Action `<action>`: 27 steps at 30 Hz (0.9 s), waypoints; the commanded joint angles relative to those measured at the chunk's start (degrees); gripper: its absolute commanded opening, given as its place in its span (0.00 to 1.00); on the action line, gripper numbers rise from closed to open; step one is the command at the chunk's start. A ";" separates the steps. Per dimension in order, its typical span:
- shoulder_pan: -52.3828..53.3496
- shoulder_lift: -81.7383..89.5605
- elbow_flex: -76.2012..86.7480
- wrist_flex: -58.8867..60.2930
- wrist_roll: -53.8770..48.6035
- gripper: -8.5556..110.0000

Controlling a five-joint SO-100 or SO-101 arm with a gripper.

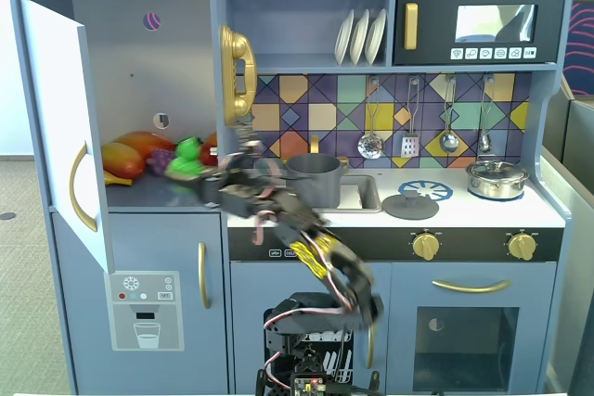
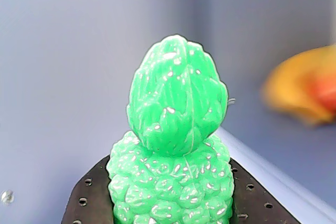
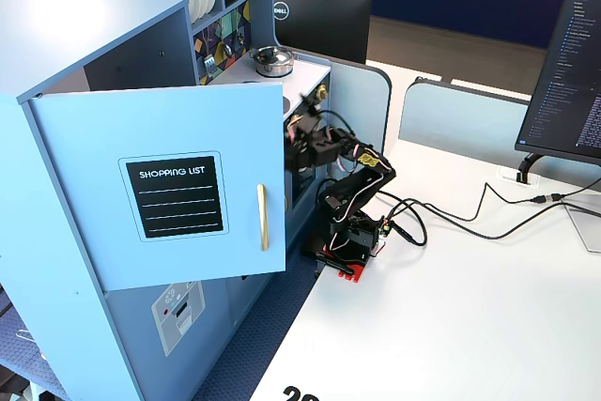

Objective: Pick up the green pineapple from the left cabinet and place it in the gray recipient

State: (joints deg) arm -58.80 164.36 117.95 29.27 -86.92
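Close before the wrist camera, the bumpy bright green toy pineapple (image 2: 172, 150) stands upright, leafy top up, against the tool's dark perforated plate. The tool (image 1: 221, 172) is pinching it. In a fixed view, the black arm (image 1: 316, 252) reaches up-left to the shelf edge of the tall blue-gray open cabinet (image 1: 144, 62), where the pineapple (image 1: 188, 156) is held near orange and yellow toy fruit (image 1: 130, 155). Farther right, the matte dark gray cylindrical pot (image 1: 315, 180) stands in the sink.

Green pineapple (image 1: 188, 157) held at open left cabinet (image 1: 139, 90) shelf
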 commanded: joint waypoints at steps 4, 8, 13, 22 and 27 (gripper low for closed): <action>23.82 8.26 -4.48 0.26 2.11 0.07; 35.95 3.25 -7.38 -2.29 -0.70 0.07; 45.00 -6.68 -11.51 -2.46 -2.20 0.07; 54.58 -31.20 -21.97 -10.99 -5.19 0.07; 58.36 -42.45 -29.53 -10.90 -4.92 0.07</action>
State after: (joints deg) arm -3.16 127.79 96.15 20.39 -90.88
